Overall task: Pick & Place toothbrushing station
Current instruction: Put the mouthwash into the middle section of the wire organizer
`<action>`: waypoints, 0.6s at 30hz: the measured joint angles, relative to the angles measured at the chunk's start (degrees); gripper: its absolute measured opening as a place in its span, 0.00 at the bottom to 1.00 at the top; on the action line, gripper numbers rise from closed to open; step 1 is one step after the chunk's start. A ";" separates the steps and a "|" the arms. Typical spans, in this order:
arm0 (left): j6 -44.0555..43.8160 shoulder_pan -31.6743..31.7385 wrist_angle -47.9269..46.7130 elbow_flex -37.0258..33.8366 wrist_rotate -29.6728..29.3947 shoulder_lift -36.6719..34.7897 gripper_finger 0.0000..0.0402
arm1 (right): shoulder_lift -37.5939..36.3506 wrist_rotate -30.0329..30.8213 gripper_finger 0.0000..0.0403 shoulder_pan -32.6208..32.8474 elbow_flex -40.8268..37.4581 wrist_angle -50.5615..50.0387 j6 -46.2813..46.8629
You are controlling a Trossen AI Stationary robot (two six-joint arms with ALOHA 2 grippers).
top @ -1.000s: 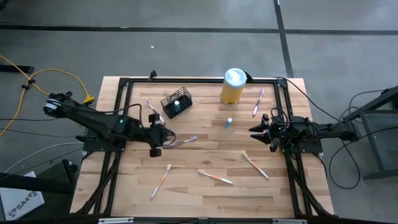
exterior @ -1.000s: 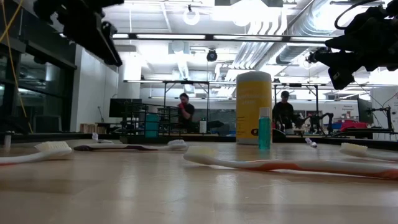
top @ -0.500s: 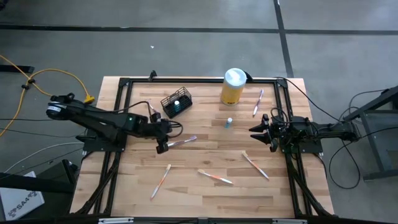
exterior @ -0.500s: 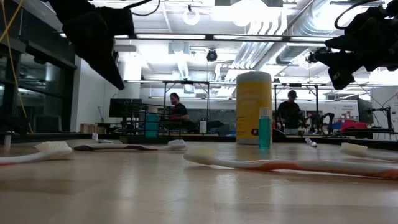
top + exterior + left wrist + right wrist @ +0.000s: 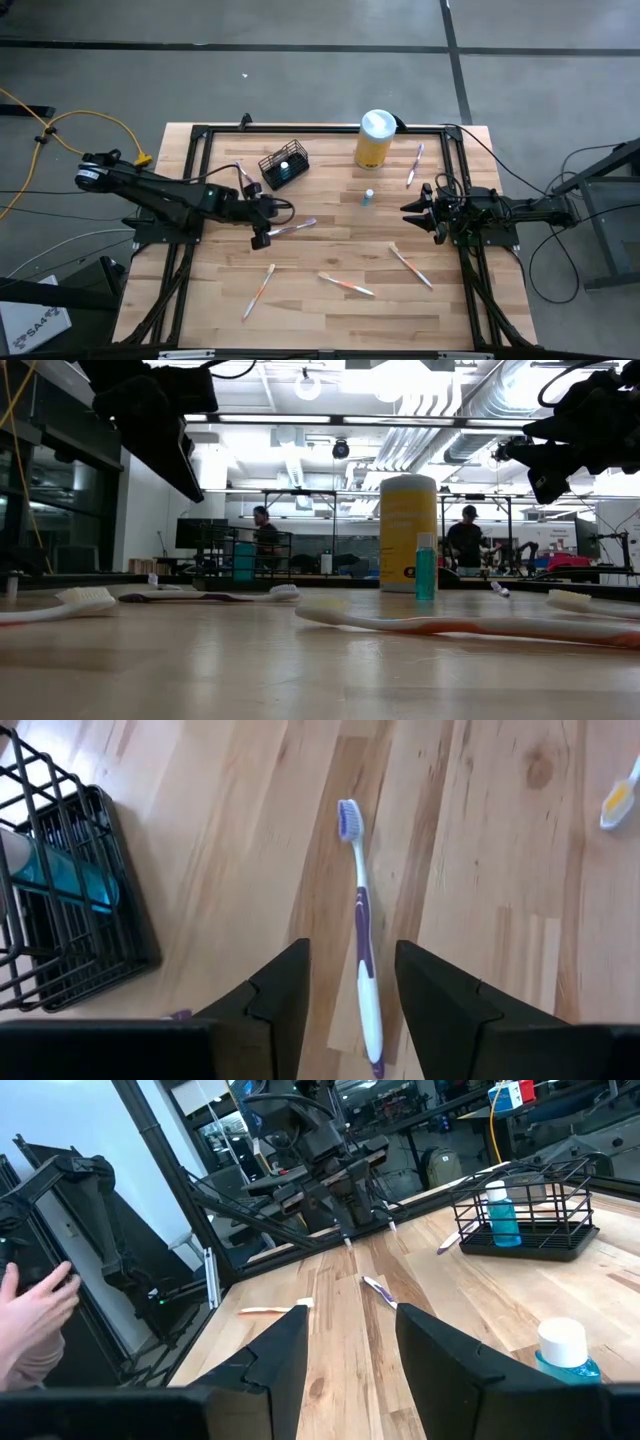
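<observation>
Bright, even overhead light with soft shadows; ceiling lamps (image 5: 308, 384) glare, and the nearest toothbrush (image 5: 470, 625) is blurred.

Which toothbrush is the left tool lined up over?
The purple-and-white toothbrush mid-table, between the open fingers of the left tool. The others are orange-handled and lie nearer the front edge, or sit at the table's far side.

Both arms are matte black w/ chunky jointed links; left gripper (image 5: 262, 226) and right gripper (image 5: 411, 210) have two dark angular wedge fingers (image 5: 280, 990). Thin black cables loop along each arm. Yellow cord (image 5: 70, 125) lies coiled beside left arm's base.
</observation>
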 joint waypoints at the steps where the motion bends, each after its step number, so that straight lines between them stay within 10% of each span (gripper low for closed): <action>1: 0.00 0.00 0.32 0.00 0.00 0.00 0.35 | 0.00 0.01 0.36 0.00 -0.02 0.02 0.00; 18: -0.23 0.00 1.47 0.00 0.00 0.02 0.35 | 0.02 0.00 0.36 0.00 -0.02 0.02 0.00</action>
